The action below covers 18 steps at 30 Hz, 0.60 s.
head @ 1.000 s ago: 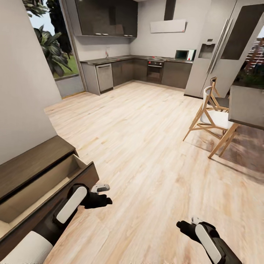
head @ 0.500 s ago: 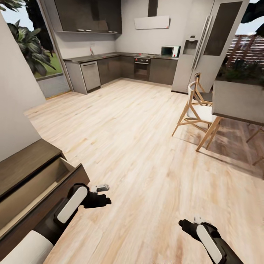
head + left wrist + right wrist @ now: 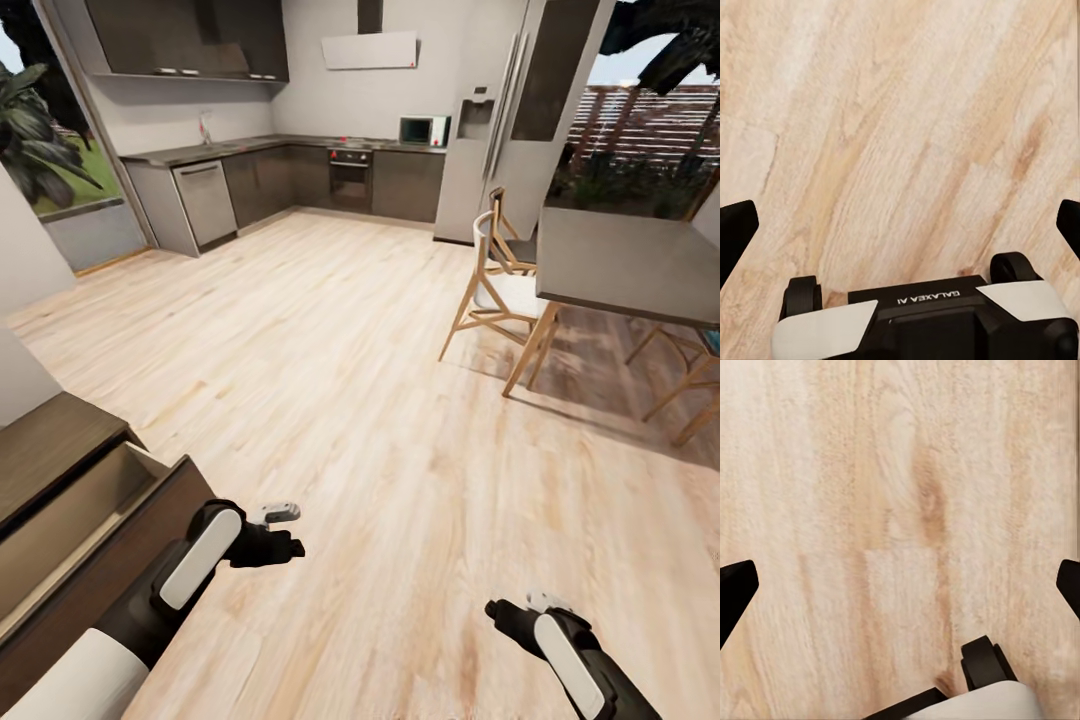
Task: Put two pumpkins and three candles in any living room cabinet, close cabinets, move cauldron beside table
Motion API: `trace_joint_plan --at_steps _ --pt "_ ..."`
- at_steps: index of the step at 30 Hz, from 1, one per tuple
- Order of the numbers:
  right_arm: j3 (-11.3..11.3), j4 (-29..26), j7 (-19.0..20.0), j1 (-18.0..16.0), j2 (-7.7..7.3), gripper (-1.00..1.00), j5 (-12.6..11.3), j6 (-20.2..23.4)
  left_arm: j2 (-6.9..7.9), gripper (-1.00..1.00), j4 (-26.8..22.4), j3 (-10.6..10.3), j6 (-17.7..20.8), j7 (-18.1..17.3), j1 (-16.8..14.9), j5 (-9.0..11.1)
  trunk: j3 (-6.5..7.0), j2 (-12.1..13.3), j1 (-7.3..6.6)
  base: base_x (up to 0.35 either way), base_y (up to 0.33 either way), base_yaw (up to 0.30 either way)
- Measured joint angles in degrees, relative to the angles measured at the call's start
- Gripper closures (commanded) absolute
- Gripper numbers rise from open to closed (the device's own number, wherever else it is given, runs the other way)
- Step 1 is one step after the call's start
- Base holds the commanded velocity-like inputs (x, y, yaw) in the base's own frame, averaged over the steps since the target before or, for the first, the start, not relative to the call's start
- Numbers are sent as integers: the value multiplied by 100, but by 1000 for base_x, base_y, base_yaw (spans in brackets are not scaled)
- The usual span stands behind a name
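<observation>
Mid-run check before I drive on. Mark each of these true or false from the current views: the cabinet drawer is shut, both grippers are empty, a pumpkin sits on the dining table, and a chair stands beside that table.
1. The cabinet drawer is shut. False: it stands pulled out, its pale interior showing.
2. Both grippers are empty. True: the left gripper and right gripper are open over bare wood floor.
3. A pumpkin sits on the dining table. False: its visible grey top carries nothing.
4. A chair stands beside that table. True: a white-seated wooden chair is at its near side.
</observation>
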Motion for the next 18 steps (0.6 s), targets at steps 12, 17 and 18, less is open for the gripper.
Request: trace_joint_plan --at_steps 12,17,18 --pt "1129 123 49 -584 225 -100 -20 57 -34 -100 46 0 0 8 0 -9 -86 0 0 0 0 -188" --pt "1298 496 57 -711 147 -100 -51 44 -154 -100 81 -10 0 12 0 -16 -125 0 0 0 0 -171" --pt "1304 524 57 -717 128 -100 -53 43 -164 -100 83 -12 0 11 0 -16 -133 0 0 0 0 -179"
